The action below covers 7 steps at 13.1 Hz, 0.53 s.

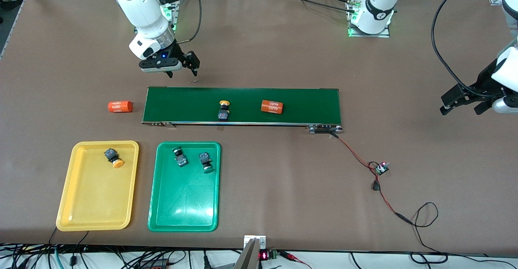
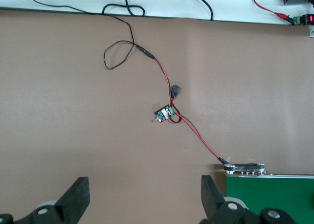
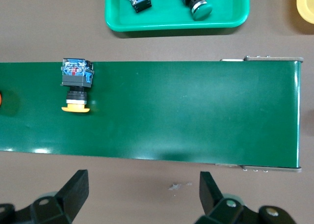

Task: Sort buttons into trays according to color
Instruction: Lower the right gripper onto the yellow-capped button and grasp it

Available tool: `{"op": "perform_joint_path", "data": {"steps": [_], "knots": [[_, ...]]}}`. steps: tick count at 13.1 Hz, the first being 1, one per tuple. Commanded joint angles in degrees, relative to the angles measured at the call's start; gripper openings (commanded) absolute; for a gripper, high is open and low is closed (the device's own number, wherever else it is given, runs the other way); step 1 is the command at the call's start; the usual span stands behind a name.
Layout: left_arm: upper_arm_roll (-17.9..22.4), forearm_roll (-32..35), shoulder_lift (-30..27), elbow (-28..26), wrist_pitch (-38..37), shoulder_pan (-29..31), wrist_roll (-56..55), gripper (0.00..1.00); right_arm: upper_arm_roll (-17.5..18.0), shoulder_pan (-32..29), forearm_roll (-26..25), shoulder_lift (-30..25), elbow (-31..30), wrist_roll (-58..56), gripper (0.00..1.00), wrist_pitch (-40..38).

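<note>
1. Buttons sit in three places on the brown surface (image 1: 259,204): one yellow-capped push-button switch with a black-and-blue block body (image 1: 223,110) lies on the long dark-green conveyor belt (image 1: 307,107), near its middle.
2. A second yellow-orange-capped button (image 1: 113,157) lies in the flat yellow plastic tray (image 1: 81,216), at the end nearest the belt.
3. Two green-capped buttons (image 1: 179,157) (image 1: 205,162) lie side by side in the flat green plastic tray (image 1: 182,220), which stands just beside the yellow one.
4. An orange cylinder with white print (image 1: 272,106) rests on the belt, toward the left arm's end; another orange cylinder (image 1: 119,106) lies on the surface off the belt's other end.
5. The right end effector (image 1: 184,71) hangs over the surface by the belt's edge, its fingers spread and holding nothing.
6. The left end effector (image 1: 463,103) waits over bare surface well apart from the belt, fingers spread and empty.
</note>
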Motion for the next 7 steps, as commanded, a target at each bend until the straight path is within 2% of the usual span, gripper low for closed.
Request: {"op": "perform_joint_path", "data": {"steps": [1,3,7], "knots": [[0.0,0.7,-2.4,-1.5,-4.4,-0.5,-0.4,1.00,0.2,-0.1,-0.1,0.6,-0.1,1.4,1.00,0.3],[-0.2,0.6,-3.4,-0.7,-7.1,-0.7,-0.5,1.00,0.2,-0.3,-1.3,0.7,0.0,3.5,1.00,-0.5],[0.0,0.5,-3.1,6.0,-16.3,-1.2,-0.5,1.00,0.3,-0.2,-9.2,1.6,0.2,11.3,1.00,-1.8]]}}
